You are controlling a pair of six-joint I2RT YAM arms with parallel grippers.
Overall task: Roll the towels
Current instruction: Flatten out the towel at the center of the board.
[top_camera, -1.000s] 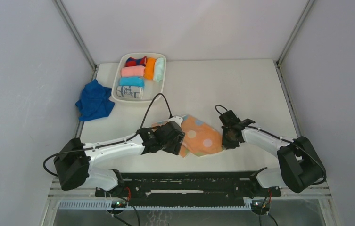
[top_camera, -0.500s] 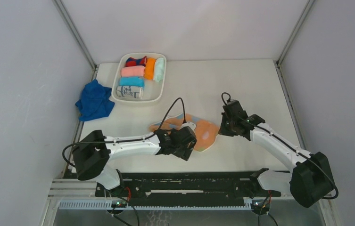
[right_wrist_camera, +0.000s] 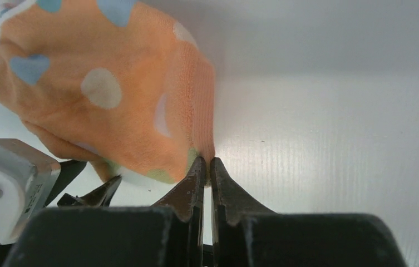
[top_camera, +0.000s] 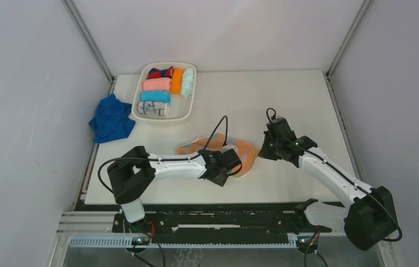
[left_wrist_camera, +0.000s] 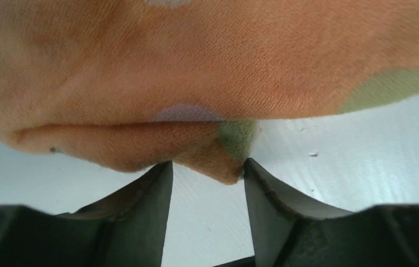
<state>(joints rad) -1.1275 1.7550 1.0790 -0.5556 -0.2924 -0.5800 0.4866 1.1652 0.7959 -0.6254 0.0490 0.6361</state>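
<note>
The peach-orange spotted towel (top_camera: pixel 247 153) lies folded over itself at the table's front middle. My left gripper (top_camera: pixel 233 166) is at its near edge. In the left wrist view its jaws stand apart (left_wrist_camera: pixel 204 164), with a loose corner of the towel (left_wrist_camera: pixel 218 161) hanging between the tips and touching the right finger. My right gripper (top_camera: pixel 260 154) is at the towel's right edge; the right wrist view shows it (right_wrist_camera: pixel 207 162) shut on that folded edge (right_wrist_camera: pixel 198 111). The royal-blue towel (top_camera: pixel 111 118) lies crumpled at the left table edge, far from both grippers.
A white tray (top_camera: pixel 185 114) at the back left holds several rolled cloths: pink, orange, mint, light blue, a white printed one and a red-and-blue one. Grey walls stand close on both sides. The left arm's cable (top_camera: pixel 222 125) arches over the towel.
The left gripper has moved slightly right and the right gripper has moved slightly right and back. The towel is still folded.
</note>
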